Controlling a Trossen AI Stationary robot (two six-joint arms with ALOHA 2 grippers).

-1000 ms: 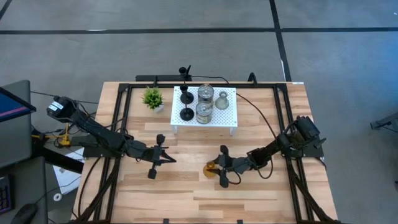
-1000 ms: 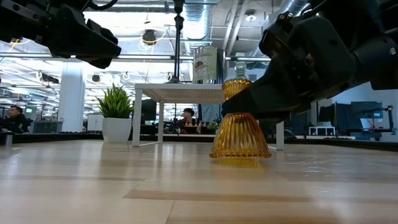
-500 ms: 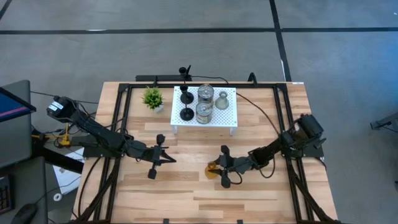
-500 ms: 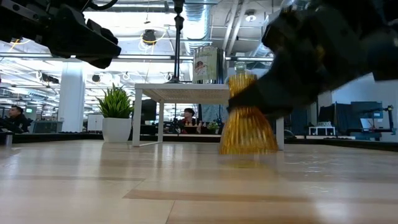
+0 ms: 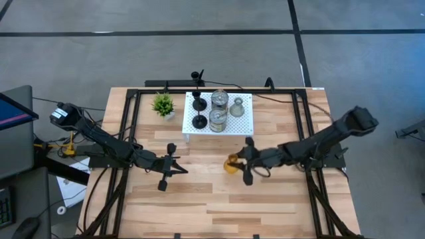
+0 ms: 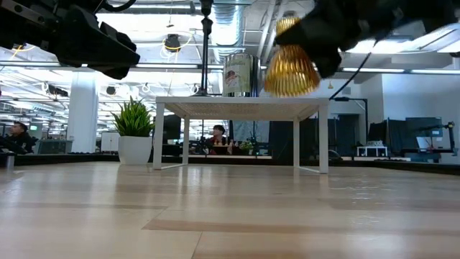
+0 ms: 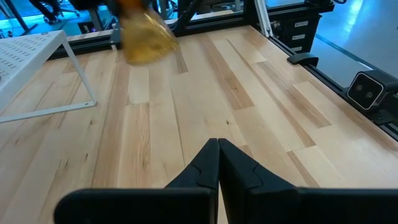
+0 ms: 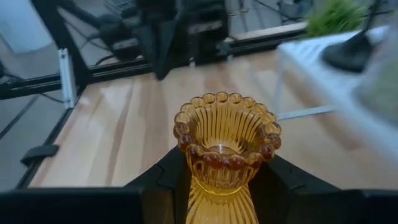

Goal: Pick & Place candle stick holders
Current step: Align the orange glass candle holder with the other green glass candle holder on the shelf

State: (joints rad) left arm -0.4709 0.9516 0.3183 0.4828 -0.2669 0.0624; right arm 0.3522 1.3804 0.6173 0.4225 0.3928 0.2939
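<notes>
My right gripper (image 5: 243,161) is shut on the amber candle stick holder (image 5: 231,163), which hangs in the air in front of the white perforated stand (image 5: 246,123). In the low view the holder's base is just above the stand's top. On the stand rest two black sticks (image 5: 198,121), two clear glass jars (image 5: 217,119) and a greyish-olive bell-shaped holder (image 5: 237,106), each on its base. My left gripper (image 5: 182,170) waits shut over the table's left middle, holding nothing. My right gripper pinches the amber holder's narrow waist (image 8: 214,186), just under the beaded cup, with one finger (image 8: 165,177) on each side. The fingers come almost level from the table's right. The holder stands upright, its flared base (image 6: 291,75) below, lifted clear of the table.
A small green potted plant (image 5: 163,105) stands left of the stand. A black frame (image 5: 129,119) runs around the wooden table (image 5: 199,212). The stand's near right part is bare.
My right gripper has risen and gone a little toward the far edge and the stand. It has lifted the amber holder's base from the table to about the height of the stand's top. The holder stays upright in the shut fingers.
</notes>
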